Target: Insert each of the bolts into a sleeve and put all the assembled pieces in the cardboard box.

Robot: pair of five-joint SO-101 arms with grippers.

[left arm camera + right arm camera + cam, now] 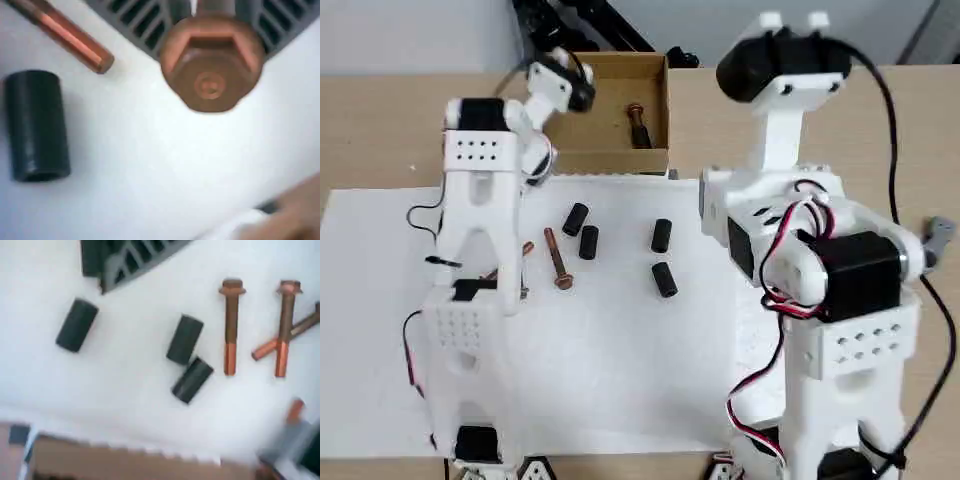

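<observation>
Room: pale wall [410, 30] behind a wooden table [380, 130].
Surface: white sheet [620, 370] spread over most of the table.
Box: cardboard box [610, 160], open-topped, on bare wood at the sheet's far edge.
Finished: one assembled piece [638, 125], copper shaft in a black sleeve, lying inside the cardboard box.
Sleeves: four loose, short black cylinders on the sheet. First sleeve [576, 217] just beside second sleeve [588, 241]; third sleeve [661, 235] and fourth sleeve [665, 279] nearer the right arm.
Bolts: three loose, copper with flanged hex heads. Lone bolt [231, 325] beside the sleeve pair; straight bolt [286, 327] crossed by slanted bolt [270, 346].
Left pincer [195, 10]: closed on a held bolt [210, 65] (head turned to the wrist camera), low over the sheet.
Right pincer [130, 260]: above the sheet; open or closed, cannot tell.
</observation>
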